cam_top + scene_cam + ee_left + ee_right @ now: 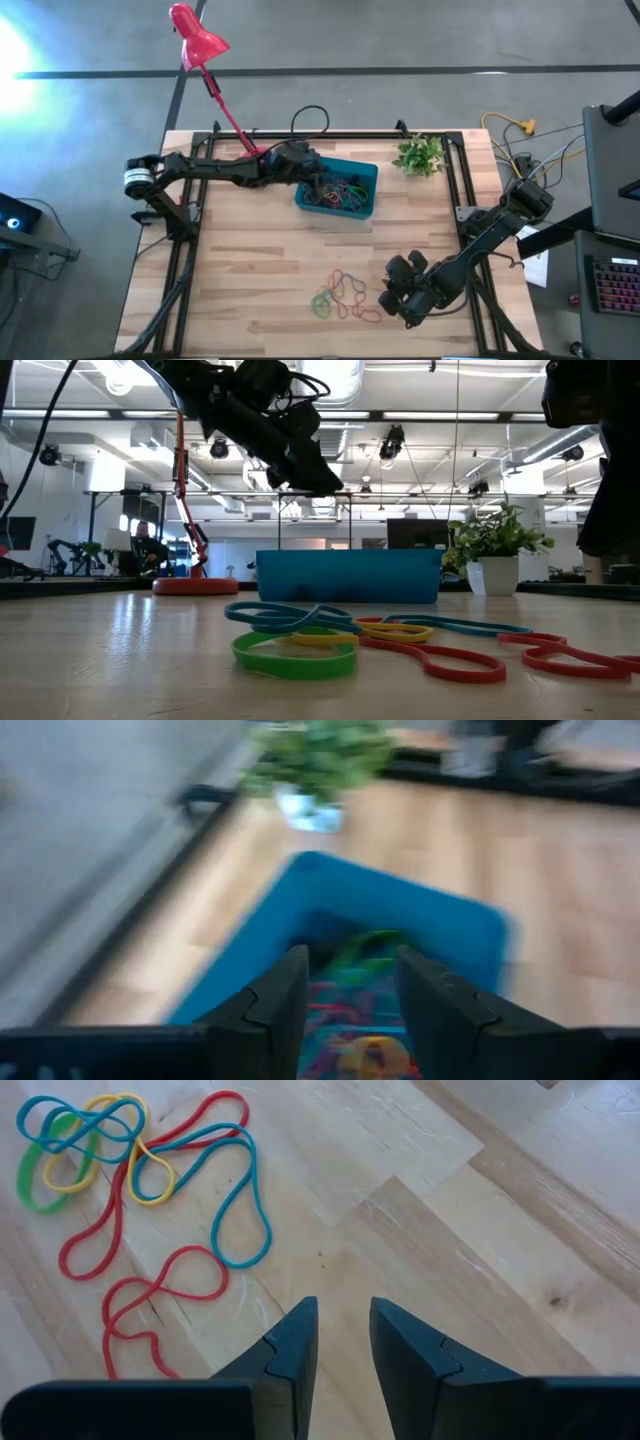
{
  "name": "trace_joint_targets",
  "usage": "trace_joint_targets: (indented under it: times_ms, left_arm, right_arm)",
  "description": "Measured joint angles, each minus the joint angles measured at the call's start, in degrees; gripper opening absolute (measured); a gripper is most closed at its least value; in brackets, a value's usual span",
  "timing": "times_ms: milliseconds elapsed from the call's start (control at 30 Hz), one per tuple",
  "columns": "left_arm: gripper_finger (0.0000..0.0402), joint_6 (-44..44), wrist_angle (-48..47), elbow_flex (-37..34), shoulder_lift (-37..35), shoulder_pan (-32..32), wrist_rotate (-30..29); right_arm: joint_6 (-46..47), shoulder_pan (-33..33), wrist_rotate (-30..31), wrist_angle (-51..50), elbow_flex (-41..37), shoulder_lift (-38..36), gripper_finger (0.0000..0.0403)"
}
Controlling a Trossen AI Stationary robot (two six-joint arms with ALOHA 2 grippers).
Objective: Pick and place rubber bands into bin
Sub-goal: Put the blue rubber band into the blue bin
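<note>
High view: my left claw (pixel 322 186) hangs over the teal bin (pixel 362 209) at frame centre, fingers parted, holding nothing I can see. Loose rubber bands (pixel 345 295) lie lower centre on the worktop beside my right claw (pixel 392 296), part-open, empty; tangled loops might drag neighbours along

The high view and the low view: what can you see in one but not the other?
Only the high view shows inside the bin, where many rubber bands lie. It also shows the pink lamp head.

Only the low view shows the room behind, with ceiling lights and a seated person.

Both show the bin, the loose bands, the plant, the right gripper, and the left gripper over the bin.
</note>
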Motion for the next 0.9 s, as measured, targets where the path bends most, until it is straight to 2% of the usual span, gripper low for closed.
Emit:
trace_joint_targets:
  times_ms: [167,267,400,533,700,900]
  left_arm:
    - [0.0134,-3.7,0.0,-1.0,0.0,-1.0,19.3]
    - [0.0134,-3.7,-0.8,-2.4,0.0,-3.4,26.2]
    - [0.0134,-3.8,-1.5,-5.0,-0.1,-7.6,26.6]
    - [0.0134,-6.2,-1.5,-7.6,-0.2,-11.6,26.6]
    - [0.0134,-9.8,-1.4,-10.8,-0.8,-15.6,26.7]
    - [0.0134,-13.8,-0.6,-14.4,-1.7,-18.6,26.4]
  right_arm:
    - [0.0,0.0,0.0,0.2,0.0,0.0,0.0084]
    - [-0.4,0.0,0.9,0.4,0.0,0.0,0.0084]
    - [-4.4,0.0,4.6,3.4,0.0,0.0,0.0084]
    - [-17.6,-0.6,5.7,12.2,-0.1,0.0,0.0084]
    - [-28.7,-3.9,5.5,18.4,-0.3,0.0,0.0084]
    - [-39.0,-10.4,-3.0,23.8,-0.4,0.0,0.0102]
